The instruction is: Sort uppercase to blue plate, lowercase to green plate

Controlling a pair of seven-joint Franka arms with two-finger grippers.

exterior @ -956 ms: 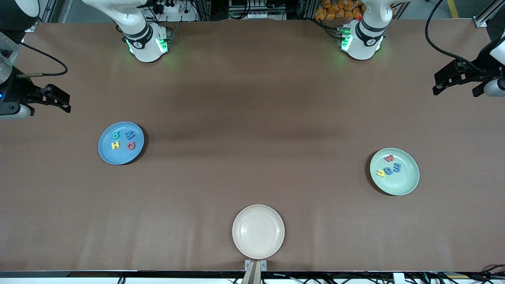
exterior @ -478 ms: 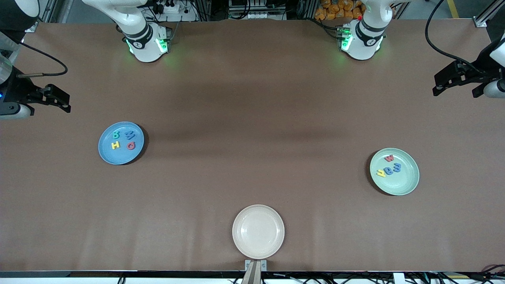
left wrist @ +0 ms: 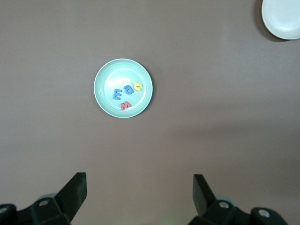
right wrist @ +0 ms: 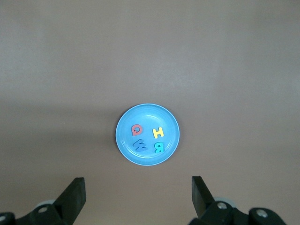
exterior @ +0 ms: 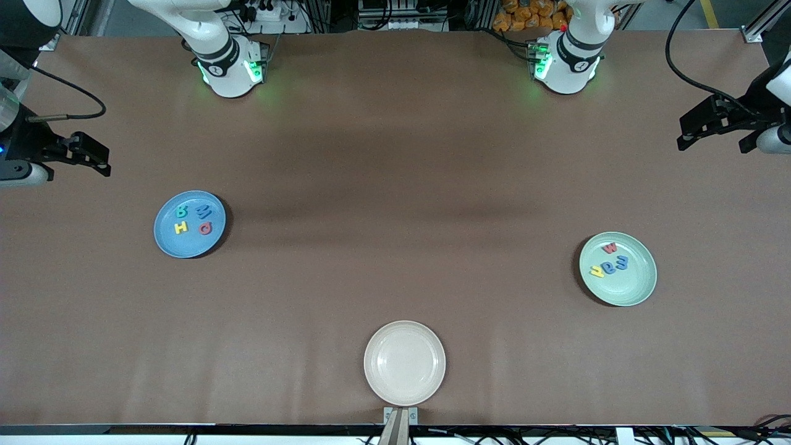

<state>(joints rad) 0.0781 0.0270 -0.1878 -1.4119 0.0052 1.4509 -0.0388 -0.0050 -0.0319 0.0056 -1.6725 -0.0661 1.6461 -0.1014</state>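
Note:
The blue plate (exterior: 168,244) lies toward the right arm's end and holds the teal R (exterior: 181,211), blue M (exterior: 204,212), yellow H (exterior: 181,227) and red round letter (exterior: 206,229). The green plate (exterior: 636,287) lies toward the left arm's end and holds the red w (exterior: 610,248), blue m (exterior: 621,262), blue a (exterior: 609,267) and yellow n (exterior: 596,271). My right gripper (exterior: 97,159) is open and empty, high over the table edge, and looks down on the blue plate (right wrist: 126,150). My left gripper (exterior: 687,131) is open and empty, and looks down on the green plate (left wrist: 105,91).
A cream plate (exterior: 405,363) with nothing in it sits at the table edge nearest the front camera, between the two coloured plates. It also shows in the left wrist view (left wrist: 281,18). Both arm bases stand along the table's farthest edge.

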